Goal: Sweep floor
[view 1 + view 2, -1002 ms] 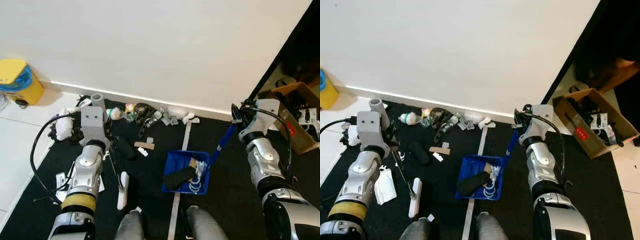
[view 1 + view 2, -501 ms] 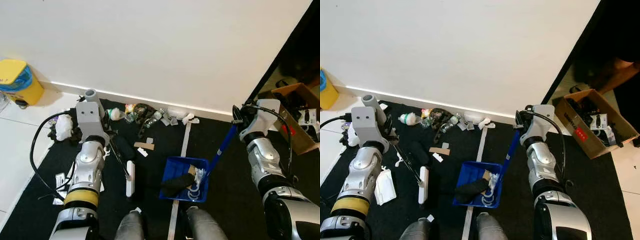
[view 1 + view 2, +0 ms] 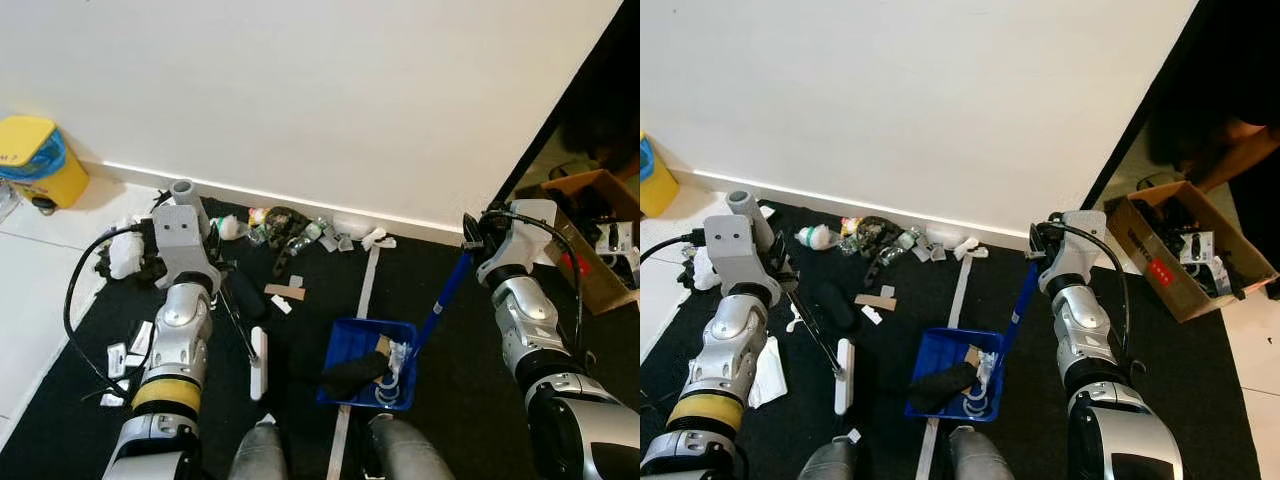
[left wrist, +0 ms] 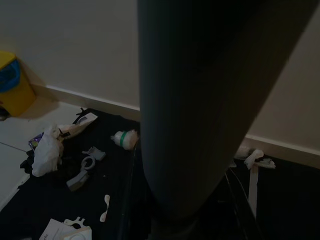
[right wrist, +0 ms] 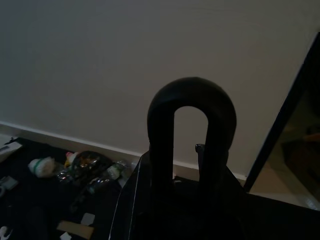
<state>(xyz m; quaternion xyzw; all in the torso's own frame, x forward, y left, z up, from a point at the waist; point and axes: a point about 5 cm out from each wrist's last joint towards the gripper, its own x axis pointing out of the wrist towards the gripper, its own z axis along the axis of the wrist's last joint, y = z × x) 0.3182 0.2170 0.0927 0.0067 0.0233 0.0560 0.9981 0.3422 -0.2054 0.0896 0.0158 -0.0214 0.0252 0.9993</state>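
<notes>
- The left tool (image 3: 172, 215) is closed on the gray handle of the broom (image 3: 236, 325). The thin rod goes down to the white broom head (image 3: 259, 361), which rests on the black floor mat (image 3: 470, 420) just beside the dustpan.
- The right tool (image 3: 478, 238) is closed on the blue handle (image 3: 442, 298) of the blue dustpan (image 3: 372, 362). The dustpan sits on the mat between the two arms.
- A dark sock and some white scraps lie inside the dustpan.
- More trash (image 3: 290, 232) lies along the wall: a small bottle, wrappers and a bit of cardboard (image 3: 285, 292). White paper (image 3: 120, 255) lies near the left arm.
- A yellow bin (image 3: 35, 160) stands well apart on the white floor, and a cardboard box (image 3: 597, 235) sits by the right arm.
- What could go wrong: if the right tool tips the dustpan, the sock and scraps may fall back out.
- If the broom pushes too hard, it may shove the dustpan away or flick trash past it.
</notes>
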